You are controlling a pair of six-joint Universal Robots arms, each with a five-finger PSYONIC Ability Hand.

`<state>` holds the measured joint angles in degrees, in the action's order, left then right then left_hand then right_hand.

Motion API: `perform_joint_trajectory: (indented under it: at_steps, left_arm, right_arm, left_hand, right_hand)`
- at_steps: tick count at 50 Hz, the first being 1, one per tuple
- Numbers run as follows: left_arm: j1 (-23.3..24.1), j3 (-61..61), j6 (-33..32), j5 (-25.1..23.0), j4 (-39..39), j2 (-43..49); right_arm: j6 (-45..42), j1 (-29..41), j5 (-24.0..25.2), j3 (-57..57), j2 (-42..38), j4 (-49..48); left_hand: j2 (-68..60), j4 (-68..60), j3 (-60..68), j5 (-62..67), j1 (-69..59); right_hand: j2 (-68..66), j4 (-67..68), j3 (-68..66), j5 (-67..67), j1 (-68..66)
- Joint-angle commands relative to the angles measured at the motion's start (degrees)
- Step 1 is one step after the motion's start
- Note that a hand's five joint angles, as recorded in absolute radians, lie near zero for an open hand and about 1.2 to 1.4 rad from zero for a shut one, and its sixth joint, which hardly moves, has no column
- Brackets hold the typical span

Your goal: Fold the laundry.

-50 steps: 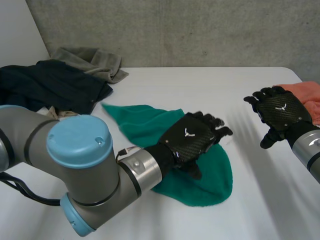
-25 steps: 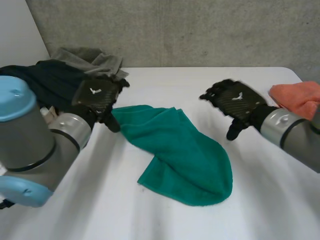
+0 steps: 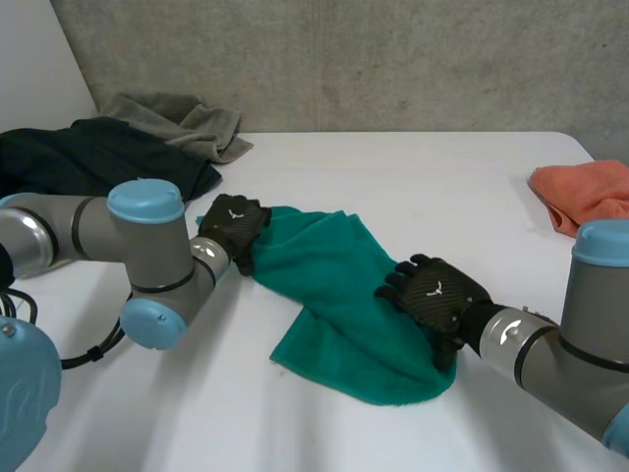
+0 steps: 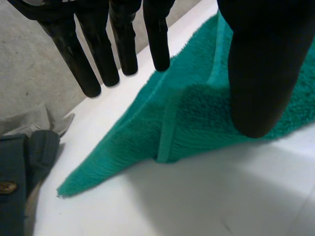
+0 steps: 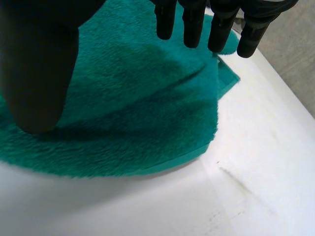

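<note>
A green towel point(image 3: 344, 295) lies crumpled and partly doubled over in the middle of the white table point(image 3: 413, 177). My left hand point(image 3: 234, 224) hovers at its far left corner, fingers point(image 4: 123, 44) straight above the pointed corner and thumb apart over the towel point(image 4: 197, 113), holding nothing. My right hand point(image 3: 432, 295) rests over the towel's right side near its rounded edge. Its fingers point(image 5: 216, 24) are straight and its thumb is spread above the towel point(image 5: 138, 113), with no cloth pinched.
A dark garment point(image 3: 98, 162) and a grey one point(image 3: 182, 118) are piled at the table's far left, just beyond my left hand. An orange cloth point(image 3: 585, 192) lies at the far right edge. A concrete wall stands behind the table.
My left hand left the towel's middle, swung out to the left and came down at the towel's left corner. My right hand came in from the far right and now sits on the towel's right side.
</note>
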<state>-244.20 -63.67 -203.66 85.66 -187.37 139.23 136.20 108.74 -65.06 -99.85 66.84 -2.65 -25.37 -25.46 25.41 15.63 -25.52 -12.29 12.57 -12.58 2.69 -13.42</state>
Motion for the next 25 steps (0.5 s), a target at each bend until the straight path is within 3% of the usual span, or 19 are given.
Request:
perform_joint_trajectory:
  at_steps: [1, 5, 7, 11, 14, 15, 19, 25]
  left_arm:
    - [0.1, 1.3, 0.1, -0.4, 0.0, 2.2]
    - [0.4, 1.6, 0.3, 0.0, -0.3, 1.1]
    - [0.7, 1.6, 0.4, 0.2, -0.3, 0.1]
    - [0.6, 1.2, 0.5, 0.4, -0.3, -4.0]
    - [0.8, 0.3, 0.5, 0.5, -0.1, -6.6]
    - [0.9, 0.0, 0.5, 0.5, 0.0, -7.1]
    - [1.4, -2.3, 0.5, 0.6, 0.0, -11.2]
    - [2.0, -6.5, 0.6, 0.5, 0.0, -20.9]
  right_arm:
    - [0.3, -0.1, -0.2, -2.9, 0.4, -0.7]
    - [0.3, -0.1, -0.2, -2.8, 0.4, -0.9]
    - [0.3, -0.1, -0.4, -2.5, 0.4, -0.9]
    - [0.4, -0.1, -0.6, -1.9, 0.4, -0.6]
    - [0.6, -0.1, -0.7, -1.5, 0.5, -0.2]
    - [0.6, -0.1, -0.7, -1.5, 0.4, 0.0]
    - [0.5, -0.3, -0.9, -1.5, 1.6, 2.2]
    - [0.6, 0.0, -0.7, -2.5, 8.8, 14.5]
  left_hand:
    - [-26.8, -26.7, 26.8, 26.5, -26.7]
    - [-54.6, -54.5, 54.5, 54.3, -54.4]
    - [-54.6, -54.5, 54.6, 54.4, -54.5]
    - [-54.6, -54.5, 54.6, 54.4, -54.5]
    - [-54.6, -54.5, 54.6, 54.4, -54.5]
    - [-54.6, -54.5, 54.6, 54.4, -54.5]
    - [-54.6, -54.5, 54.6, 54.4, -54.5]
    - [-54.6, -54.5, 54.6, 54.4, -54.5]
  right_hand:
    - [-2.8, 2.6, -2.6, 2.4, -1.7]
    - [-3.7, 3.4, -3.4, 3.3, -2.6]
    - [-5.0, 4.7, -4.7, 4.6, -3.9]
    - [-27.0, 26.7, -26.7, 26.6, -25.9]
    - [-64.1, 63.8, -63.8, 63.7, -63.0]
    - [-67.7, 67.4, -67.4, 67.3, -66.5]
    - [-67.7, 67.4, -67.4, 67.3, -66.6]
    - [-67.7, 67.4, -67.4, 67.3, -66.6]
